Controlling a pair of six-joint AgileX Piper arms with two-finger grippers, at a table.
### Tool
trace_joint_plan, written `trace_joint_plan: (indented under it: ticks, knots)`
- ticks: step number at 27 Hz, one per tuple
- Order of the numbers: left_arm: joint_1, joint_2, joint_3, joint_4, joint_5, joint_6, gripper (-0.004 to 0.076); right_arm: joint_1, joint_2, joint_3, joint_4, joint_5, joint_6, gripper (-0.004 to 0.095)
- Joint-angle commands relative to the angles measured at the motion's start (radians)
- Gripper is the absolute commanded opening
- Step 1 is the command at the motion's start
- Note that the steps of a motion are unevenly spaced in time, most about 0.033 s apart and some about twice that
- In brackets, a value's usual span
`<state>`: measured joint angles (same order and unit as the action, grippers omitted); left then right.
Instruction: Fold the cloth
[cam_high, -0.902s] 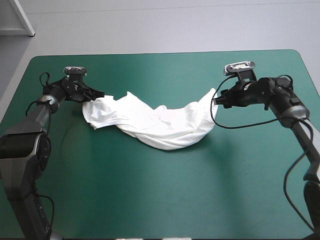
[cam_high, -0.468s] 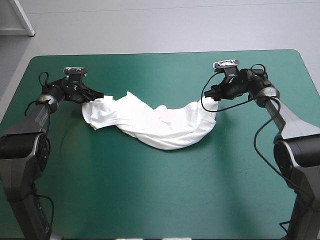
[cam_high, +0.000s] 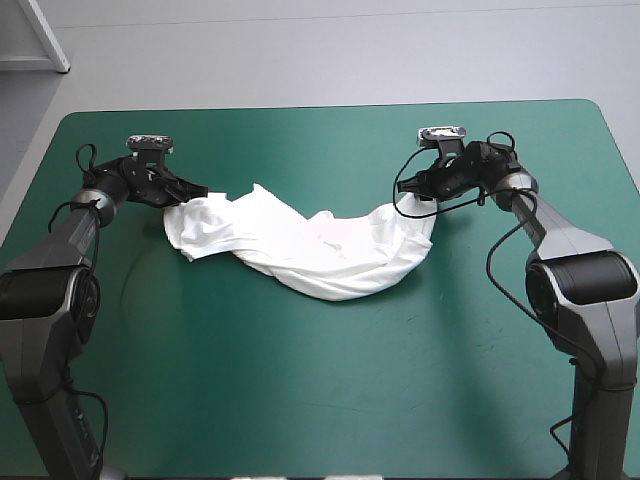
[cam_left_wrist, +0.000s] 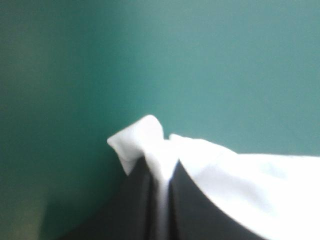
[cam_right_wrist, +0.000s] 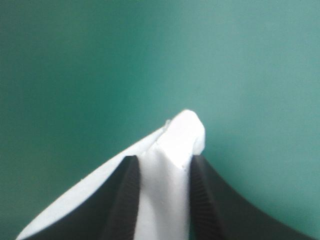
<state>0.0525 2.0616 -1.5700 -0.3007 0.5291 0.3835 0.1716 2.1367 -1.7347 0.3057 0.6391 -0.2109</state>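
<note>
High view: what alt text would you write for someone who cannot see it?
A white T-shirt lies in a crumpled curve on a teal-green table, each end between the fingers of a black gripper: the left gripper at one end, the right gripper at the other.

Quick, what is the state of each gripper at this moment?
The left gripper is shut on one end of the T-shirt.
The right gripper is closing on the T-shirt's other end.
</note>
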Motion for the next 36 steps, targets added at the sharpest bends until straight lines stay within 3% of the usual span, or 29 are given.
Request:
trace_joint_plan:
  ticks: [1,2,12,18,26,33,35,36]
  knots:
    - [-0.001,-0.066,-0.025,-0.017,-0.020,-0.003,0.0019,-0.008,-0.056,-0.029,0.016,-0.063,-0.006,0.0033]
    - [-0.001,-0.067,-0.025,-0.017,-0.020,-0.003,0.0019,-0.008,-0.058,-0.032,0.016,-0.067,-0.008,-0.0019]
    - [-0.001,-0.178,-0.057,-0.008,-0.097,-0.003,0.0019,-0.008,-0.169,-0.167,-0.028,-0.052,0.000,-0.0013]
    - [-0.001,-0.305,-0.164,0.038,-0.052,-0.003,0.0019,-0.008,-0.277,-0.279,-0.117,0.051,0.016,-0.0013]
    - [-0.001,-0.485,-0.326,0.117,0.014,-0.005,0.0019,-0.008,-0.449,-0.371,-0.290,0.128,0.108,-0.0013]
    - [-0.001,-0.673,-0.405,0.277,0.052,-0.045,0.0019,-0.008,-0.678,-0.371,-0.523,0.131,0.186,-0.0013]
    - [-0.001,-0.703,-0.405,0.354,0.094,-0.091,0.0019,-0.008,-0.714,-0.371,-0.581,0.144,0.203,-0.0013]
    - [-0.001,-0.729,-0.405,0.420,0.143,-0.134,0.0019,-0.008,-0.748,-0.371,-0.663,0.163,0.245,-0.0013]
